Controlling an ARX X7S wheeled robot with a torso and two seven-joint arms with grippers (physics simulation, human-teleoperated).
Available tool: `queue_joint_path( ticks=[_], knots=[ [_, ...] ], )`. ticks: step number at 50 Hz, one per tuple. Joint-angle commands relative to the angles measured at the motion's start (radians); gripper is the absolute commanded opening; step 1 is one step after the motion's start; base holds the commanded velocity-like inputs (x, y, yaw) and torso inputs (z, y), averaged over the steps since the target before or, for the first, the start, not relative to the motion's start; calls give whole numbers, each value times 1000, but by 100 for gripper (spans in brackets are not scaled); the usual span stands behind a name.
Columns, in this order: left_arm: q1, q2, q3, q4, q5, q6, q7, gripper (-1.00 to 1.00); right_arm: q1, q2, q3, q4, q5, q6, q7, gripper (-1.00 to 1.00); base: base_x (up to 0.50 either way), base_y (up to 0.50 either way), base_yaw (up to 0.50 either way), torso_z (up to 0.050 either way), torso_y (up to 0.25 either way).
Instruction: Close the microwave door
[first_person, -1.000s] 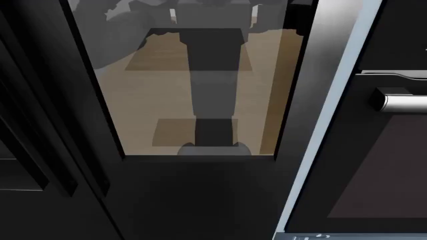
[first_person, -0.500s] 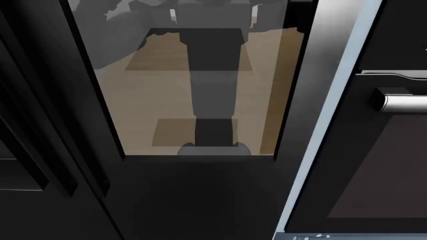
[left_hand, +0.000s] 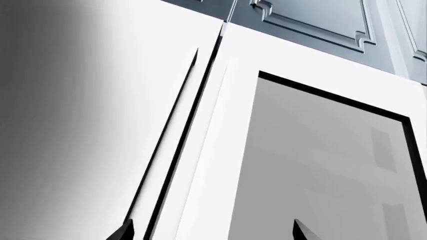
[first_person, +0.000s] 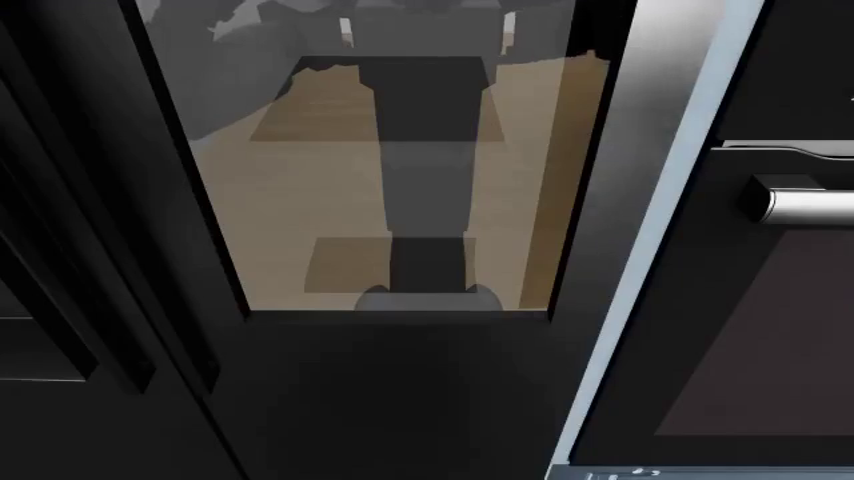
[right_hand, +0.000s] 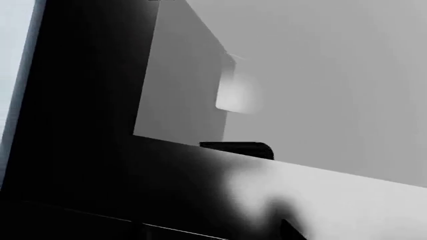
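Filling my head view, the fridge door (first_person: 400, 180) blocked everything ahead, an oven handle (first_person: 801, 203) just right of it; whether either gripper was open, I couldn't tell.

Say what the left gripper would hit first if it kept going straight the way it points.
Probably the fridge door: its grey window panel fills the view just ahead of the left gripper. How near it is cannot be judged.
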Motion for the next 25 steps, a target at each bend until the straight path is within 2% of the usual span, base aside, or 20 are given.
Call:
queue_joint_path(
  ticks=[1, 13, 25],
  knots=[
    [-1, -3, 4, 2, -2, 5, -2, 100, 44, -22, 4, 67, 42, 14, -87, 100, 0, 0, 0, 0, 0],
    [3, -6, 6, 6, -4, 11, -2, 100, 81, -48, 21, 135, 59, -27, -165, 100, 0, 0, 0, 0, 0],
    [3, -11, 8, 6, -6, 17, -3, 100, 62, -31, 99, 210, 96, -51, -144, 100, 0, 0, 0, 0, 0]
  ],
)
